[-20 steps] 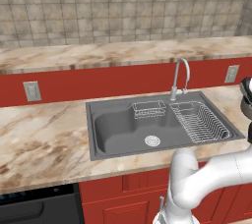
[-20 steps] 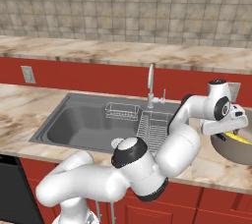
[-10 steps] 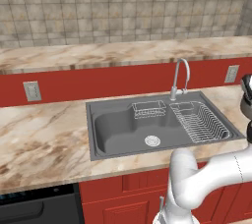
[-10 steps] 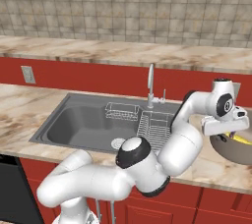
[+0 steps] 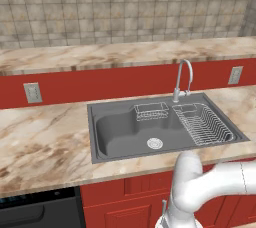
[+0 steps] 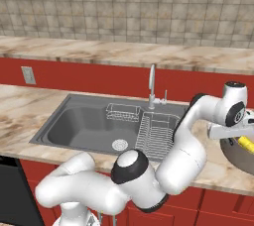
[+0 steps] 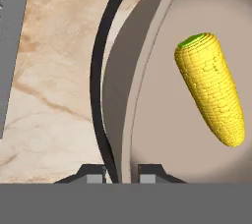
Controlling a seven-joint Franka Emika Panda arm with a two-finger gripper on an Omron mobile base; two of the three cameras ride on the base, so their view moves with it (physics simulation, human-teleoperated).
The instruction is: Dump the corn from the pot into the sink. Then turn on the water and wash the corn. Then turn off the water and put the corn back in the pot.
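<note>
The taupe-grey pot (image 6: 240, 158) stands on the counter at the far right, right of the sink (image 6: 82, 123). The yellow corn (image 7: 212, 88) lies loose on the pot's beige floor and peeks over the rim as corn (image 6: 246, 144). My gripper (image 7: 123, 173) sits at the pot's near wall, one fingertip (image 7: 96, 174) outside and the other inside. The dark loop handle (image 7: 98, 70) and the rim run between the two tips, which are shut on them. From the right base camera, the gripper (image 6: 237, 136) hangs at the pot's left edge. The dark grey sink (image 5: 125, 132) holds no water.
A curved silver faucet (image 5: 182, 79) rises behind the sink. A wire dish rack (image 5: 202, 124) fills the right basin and a small wire basket (image 5: 151, 111) hangs at the back. Marble counter (image 5: 45, 142) stretches to the left. A wall outlet (image 5: 32, 92) sits on the red backsplash.
My hand has shifted right and a little lower, onto the pot's rim. The pot and corn have moved right and a little nearer; the sink has stayed put.
</note>
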